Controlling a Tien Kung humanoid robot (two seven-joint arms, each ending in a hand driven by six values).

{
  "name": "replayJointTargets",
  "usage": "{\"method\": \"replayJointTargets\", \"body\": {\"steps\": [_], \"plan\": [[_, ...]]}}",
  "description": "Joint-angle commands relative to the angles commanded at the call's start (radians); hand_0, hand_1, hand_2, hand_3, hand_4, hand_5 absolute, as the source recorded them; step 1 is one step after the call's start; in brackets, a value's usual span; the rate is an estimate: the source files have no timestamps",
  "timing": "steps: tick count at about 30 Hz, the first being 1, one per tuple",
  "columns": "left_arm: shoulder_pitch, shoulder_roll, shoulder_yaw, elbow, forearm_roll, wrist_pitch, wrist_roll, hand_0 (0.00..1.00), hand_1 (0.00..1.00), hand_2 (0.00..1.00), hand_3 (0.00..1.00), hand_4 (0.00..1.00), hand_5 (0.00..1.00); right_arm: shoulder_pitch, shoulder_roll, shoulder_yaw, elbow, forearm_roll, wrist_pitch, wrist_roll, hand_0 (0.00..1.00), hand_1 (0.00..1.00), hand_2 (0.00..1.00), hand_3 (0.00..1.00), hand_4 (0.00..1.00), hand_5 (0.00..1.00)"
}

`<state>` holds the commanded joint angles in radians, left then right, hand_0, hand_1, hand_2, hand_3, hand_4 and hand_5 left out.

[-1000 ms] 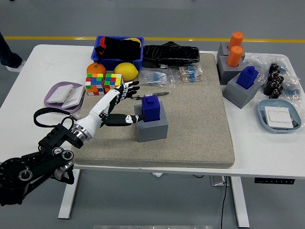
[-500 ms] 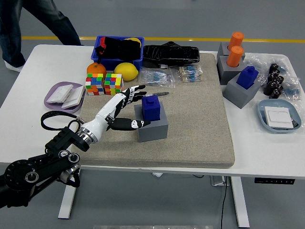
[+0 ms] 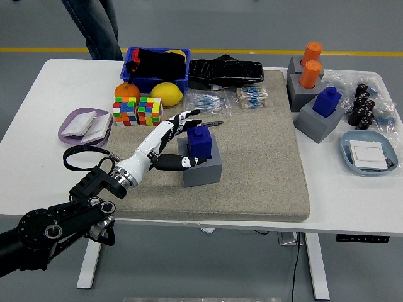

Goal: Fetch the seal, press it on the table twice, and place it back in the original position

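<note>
Seal (image 3: 200, 141), blue block type, sits upright in its grey holder (image 3: 203, 165) at centre of the frame, on the beige mat (image 3: 264, 157) that covers the middle of the white table (image 3: 38, 126). My left hand (image 3: 171, 139) comes in from the lower left and brackets the seal on its left side: fingers (image 3: 182, 119) spread toward the seal's top left, thumb (image 3: 178, 162) low across the front of the seal's base, above the holder's top. I read the hand as open, spread for a grasp, holding nothing; whether any fingertip already touches the seal I cannot tell. Right arm not in frame. Judgement: fetch step only, 0 of 2 presses done. The spread makes sense, since fingers and thumb need to close from opposite faces of the block to lift it straight out of the socket. Risk: thumb is low at the seal's front, over the holder's top, so closing as is could drag the holder along. A second blue seal (image 3: 327, 100) in its own holder at the right, beside 2 orange ones (image 3: 311, 65), is well apart and not my target. Free mat to the right of the holder looks suitable for the presses. A person's legs (image 3: 94, 28) stand at the upper left, hands not in view.
</note>
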<state>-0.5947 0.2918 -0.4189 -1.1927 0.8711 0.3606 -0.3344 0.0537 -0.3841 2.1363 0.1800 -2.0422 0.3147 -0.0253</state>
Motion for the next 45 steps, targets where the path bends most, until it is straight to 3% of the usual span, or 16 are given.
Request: {"method": "replayJointTargets", "body": {"steps": [13, 34, 45], "plan": [[-0.014, -0.020, 0.015, 0.028, 0.007, 0.032, 0.003, 0.824, 0.823, 0.802, 0.921, 0.844, 0.002, 0.002, -0.001, -0.002, 0.000, 0.003, 0.000, 0.000, 0.893, 0.792, 0.786, 0.779, 0.913, 0.634], [-0.016, -0.027, 0.034, 0.049, 0.000, 0.033, 0.007, 0.816, 0.786, 0.781, 0.918, 0.828, 0.002, 0.003, 0.000, -0.001, 0.000, 0.002, 0.001, 0.000, 0.892, 0.792, 0.786, 0.779, 0.913, 0.636], [-0.016, -0.034, 0.036, 0.052, -0.009, 0.035, 0.005, 0.812, 0.749, 0.712, 0.911, 0.804, 0.002, 0.002, 0.001, -0.003, 0.000, 0.003, -0.001, -0.001, 0.892, 0.792, 0.786, 0.779, 0.912, 0.634]]}}
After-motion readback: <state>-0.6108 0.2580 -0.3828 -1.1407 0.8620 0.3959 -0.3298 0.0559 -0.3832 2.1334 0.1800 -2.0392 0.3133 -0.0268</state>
